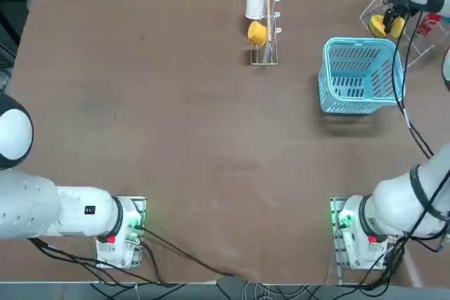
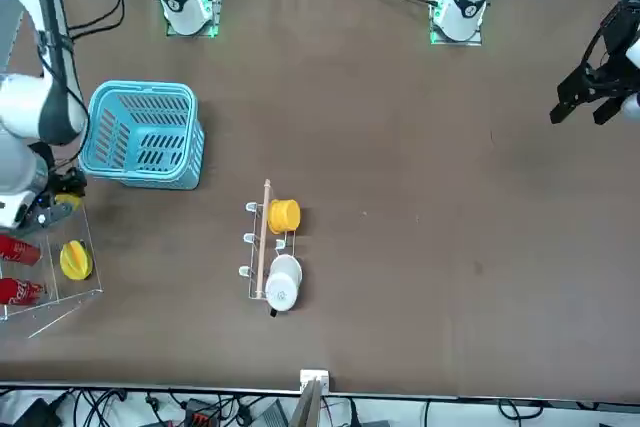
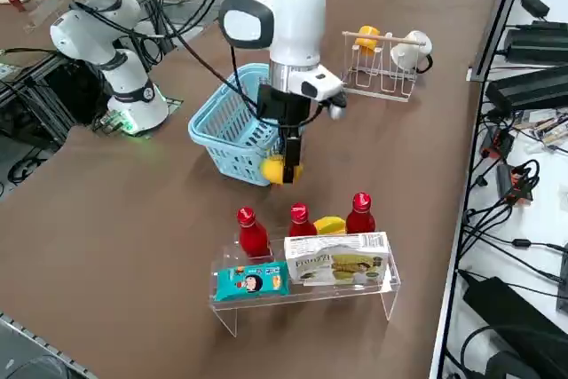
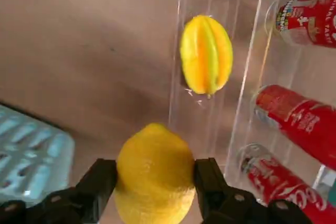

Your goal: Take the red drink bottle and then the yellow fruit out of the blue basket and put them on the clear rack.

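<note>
Right tool [image 4: 155,182] pinching yellow fruit [image 4: 154,174] between fingers, near clear rack [image 4: 231,145].

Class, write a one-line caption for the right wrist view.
The right gripper holds a lemon near a clear rack with a star fruit and red Coca-Cola bottles.

Robot workcell, overhead: the slatted light-blue basket [image 1: 361,75] stands on the brown desk [image 1: 197,103], right of centre. Wire cup stand [image 1: 264,56], upper middle, bearing a white cup [image 1: 255,5] and, just below it, a yellow cup [image 1: 257,33].
</note>
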`<action>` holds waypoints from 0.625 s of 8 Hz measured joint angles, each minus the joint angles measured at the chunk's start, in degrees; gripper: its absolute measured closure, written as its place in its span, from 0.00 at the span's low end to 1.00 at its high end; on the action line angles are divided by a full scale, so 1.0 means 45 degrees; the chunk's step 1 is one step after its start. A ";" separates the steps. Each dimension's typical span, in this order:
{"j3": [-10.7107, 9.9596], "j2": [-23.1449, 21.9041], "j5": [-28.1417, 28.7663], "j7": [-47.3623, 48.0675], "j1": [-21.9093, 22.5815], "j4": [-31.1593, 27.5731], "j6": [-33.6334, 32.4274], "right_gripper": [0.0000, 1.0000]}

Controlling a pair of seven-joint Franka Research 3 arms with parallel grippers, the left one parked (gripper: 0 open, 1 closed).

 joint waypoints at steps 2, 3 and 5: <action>-0.0005 0.0695 -0.0577 -0.0016 -0.0238 0.0022 0.0544 0.14; -0.0020 0.1049 -0.0789 -0.0017 -0.0475 0.0035 0.0860 0.14; -0.0031 0.1610 -0.1161 -0.0075 -0.1088 0.0065 0.1415 0.14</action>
